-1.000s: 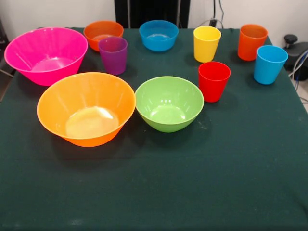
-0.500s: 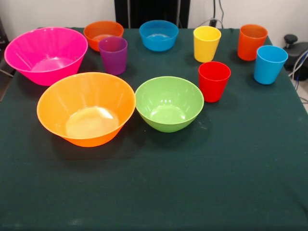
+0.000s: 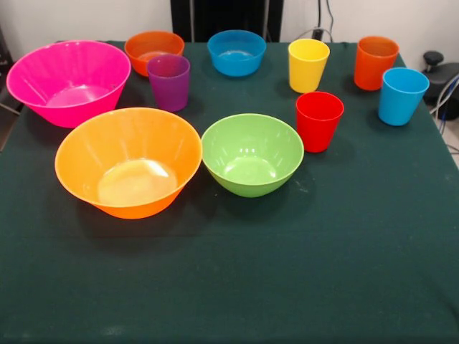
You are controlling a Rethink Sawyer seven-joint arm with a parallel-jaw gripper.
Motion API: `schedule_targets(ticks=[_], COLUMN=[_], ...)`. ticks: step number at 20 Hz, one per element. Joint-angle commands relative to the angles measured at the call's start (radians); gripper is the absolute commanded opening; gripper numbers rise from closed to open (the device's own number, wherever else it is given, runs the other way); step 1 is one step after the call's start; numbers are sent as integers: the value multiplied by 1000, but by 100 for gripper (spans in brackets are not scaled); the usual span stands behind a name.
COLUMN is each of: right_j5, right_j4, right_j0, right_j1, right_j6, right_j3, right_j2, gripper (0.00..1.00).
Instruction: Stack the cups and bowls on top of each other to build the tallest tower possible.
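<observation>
- Nothing is stacked yet: all ten pieces stand apart and upright, mouths up, on the dark green table.
- The cups sit toward the upper right of the frame: yellow cup, orange cup, light blue cup and red cup; the purple cup stands alone at upper left, just in front of the small orange bowl.
- The bowls fill the left and centre: pink bowl at upper left, large orange bowl below it, green bowl in the centre just beside the large orange one, small blue bowl at top centre.
- Handling, as I judge it: these look like thin, glossy moulded plastic, so light, fairly stiff, and slippery. They should slide or tip easily if nudged, but are unlikely to break.
- Where to hold: a cup's tapered wall is narrow enough to pinch across, or one finger inside and one outside the rim. The bowls look too wide to span, so a rim pinch on the wall seems the only option, and the flared wall may slip.
- Contents: every cup and bowl whose inside shows is empty; only highlights lie in the bowl bottoms.
- The gripper is not visible anywhere in this view, so whether its fingers are apart or together cannot be told.
- Behind the table at top centre stands a dark pedestal; cables hang at the right edge.
</observation>
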Motion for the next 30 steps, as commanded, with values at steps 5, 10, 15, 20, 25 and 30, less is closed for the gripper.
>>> schedule_targets(ticks=[5,10,15,20,25,30], right_j5=[-140,-203,-257,-299,-283,-172], right_j4=[-158,-196,-221,-227,-215,-175], right_j0=[-34,-24,6,21,45,27], right_j1=[152,237,316,375,349,225], right_j6=[89,118,142,149,156,129], right_j3=[149,121,87,64,65,95], right_j2=[-6,-18,-53,-68,-94,-67], gripper=[100,100,100,100,100,100])
